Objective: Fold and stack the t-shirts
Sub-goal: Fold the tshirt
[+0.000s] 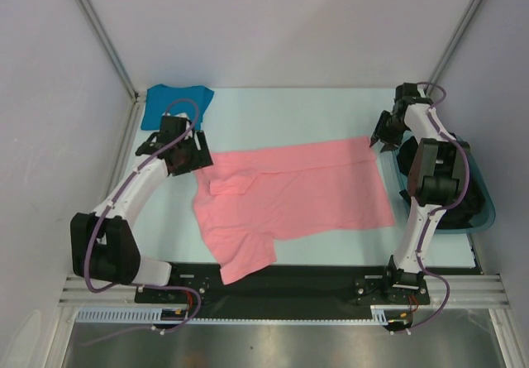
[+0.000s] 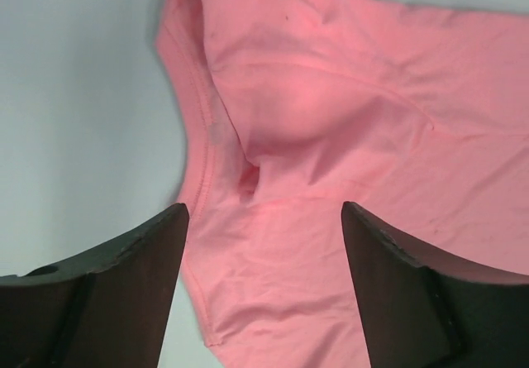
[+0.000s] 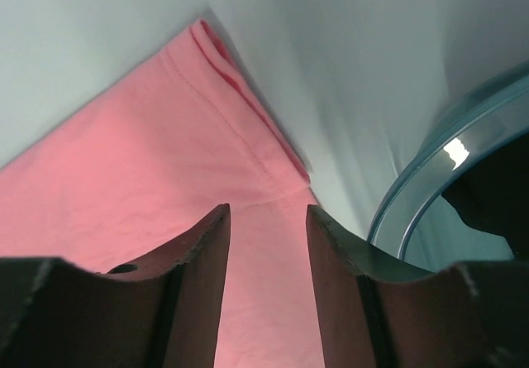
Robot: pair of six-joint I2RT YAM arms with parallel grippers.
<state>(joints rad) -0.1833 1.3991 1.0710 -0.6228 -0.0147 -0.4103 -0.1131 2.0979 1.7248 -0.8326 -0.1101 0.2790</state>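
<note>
Fabric soft and light: pinch the hems

Salmon t-shirt (image 1: 297, 198) sprawls mid-worktop (image 1: 289, 112), one sleeve toward six o'clock. Left jaws at ten and right jaws at two hang parted and empty over its far corners, probably the best holds. Teal t-shirt (image 1: 175, 103) lies at eleven.

Pink tee (image 1: 297, 194) spread mid-table, partly folded; blue tee (image 1: 163, 103) bunched far-left corner.

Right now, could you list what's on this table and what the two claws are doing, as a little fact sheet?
pink t-shirt: spread mostly flat across the middle of the table
blue t-shirt: lying at the far left corner
left gripper: open, above the pink shirt's left edge
right gripper: open, above the pink shirt's far right corner
tub: at the right edge, something dark inside
</note>
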